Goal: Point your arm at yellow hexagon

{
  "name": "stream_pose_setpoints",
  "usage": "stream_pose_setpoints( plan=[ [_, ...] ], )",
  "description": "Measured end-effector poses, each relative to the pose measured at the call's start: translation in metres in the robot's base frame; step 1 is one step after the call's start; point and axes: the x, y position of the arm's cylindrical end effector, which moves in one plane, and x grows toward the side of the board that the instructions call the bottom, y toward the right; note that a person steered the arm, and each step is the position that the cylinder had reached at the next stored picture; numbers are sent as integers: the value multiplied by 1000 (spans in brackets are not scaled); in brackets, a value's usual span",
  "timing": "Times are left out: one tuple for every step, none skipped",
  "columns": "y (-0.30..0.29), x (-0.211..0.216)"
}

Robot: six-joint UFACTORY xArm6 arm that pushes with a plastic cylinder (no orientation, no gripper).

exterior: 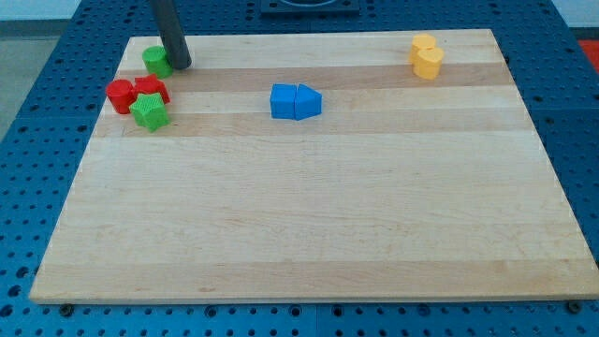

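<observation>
Two yellow blocks sit touching at the board's top right: the yellow hexagon at the back, and a yellow heart (429, 63) in front of it. My tip (180, 65) is at the top left, far from them, touching the right side of a green block (155, 62). The rod rises out of the view's top.
The wooden board (309, 225) lies on a blue perforated table. A red cylinder (119, 95), a red block (151, 90) and a green star-like block (149, 113) cluster at the left. A blue cube (284, 101) and a blue pointed block (309, 101) touch near the centre top.
</observation>
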Motion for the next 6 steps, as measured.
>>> stream_pose_setpoints(
  plan=[
    [0, 0],
    [-4, 0],
    [-7, 0],
    [52, 0],
    [102, -11],
    [122, -41]
  ],
)
